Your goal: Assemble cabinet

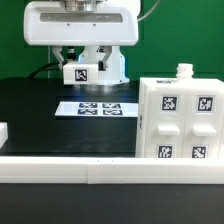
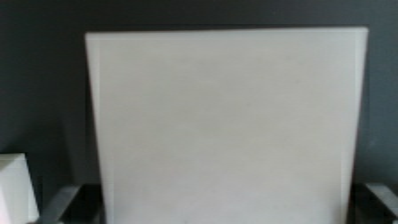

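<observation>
Across the black bench (image 1: 40, 100), before a green wall (image 1: 10, 40), the cabinet (image 1: 180, 120) stands at the near corner on the exterior view's right, partly cut off. Above the bench, fingers (image 2: 68, 205) grip a white panel (image 2: 214, 120) that leaves them showing at its sides.

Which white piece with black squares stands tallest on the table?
The cabinet, the boxy one at the exterior view's right; the marker board lies flat.

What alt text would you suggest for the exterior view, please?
A white cabinet bearing square marker tags stands on a black table at the exterior view's right. Behind, the robot's tool appears to hold a small tagged white panel above the table.
</observation>
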Action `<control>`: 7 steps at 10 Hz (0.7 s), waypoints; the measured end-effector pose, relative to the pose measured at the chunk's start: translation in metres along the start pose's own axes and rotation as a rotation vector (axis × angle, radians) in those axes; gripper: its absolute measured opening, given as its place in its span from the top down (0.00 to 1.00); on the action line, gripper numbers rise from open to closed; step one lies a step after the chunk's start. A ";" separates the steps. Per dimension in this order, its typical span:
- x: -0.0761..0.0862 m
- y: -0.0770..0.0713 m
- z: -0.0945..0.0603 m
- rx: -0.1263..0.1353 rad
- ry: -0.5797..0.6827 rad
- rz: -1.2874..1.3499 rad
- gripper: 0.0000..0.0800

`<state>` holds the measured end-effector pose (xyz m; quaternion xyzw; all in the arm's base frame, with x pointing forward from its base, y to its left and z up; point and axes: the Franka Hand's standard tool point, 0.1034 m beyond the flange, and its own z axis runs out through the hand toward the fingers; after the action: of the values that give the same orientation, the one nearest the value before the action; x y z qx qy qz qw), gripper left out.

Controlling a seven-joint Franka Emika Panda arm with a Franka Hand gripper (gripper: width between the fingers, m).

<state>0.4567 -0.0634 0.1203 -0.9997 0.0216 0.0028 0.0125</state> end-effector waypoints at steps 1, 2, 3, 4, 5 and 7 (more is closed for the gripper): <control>0.000 -0.001 0.000 0.000 -0.002 0.001 0.30; 0.000 -0.005 -0.002 0.002 -0.006 0.001 0.30; 0.002 -0.013 -0.009 0.008 -0.015 0.016 0.30; 0.006 -0.025 -0.019 0.015 -0.017 0.032 0.30; 0.011 -0.037 -0.027 0.019 -0.017 0.044 0.29; 0.027 -0.059 -0.040 0.027 -0.005 0.055 0.29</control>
<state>0.4860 -0.0070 0.1618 -0.9984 0.0491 0.0052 0.0261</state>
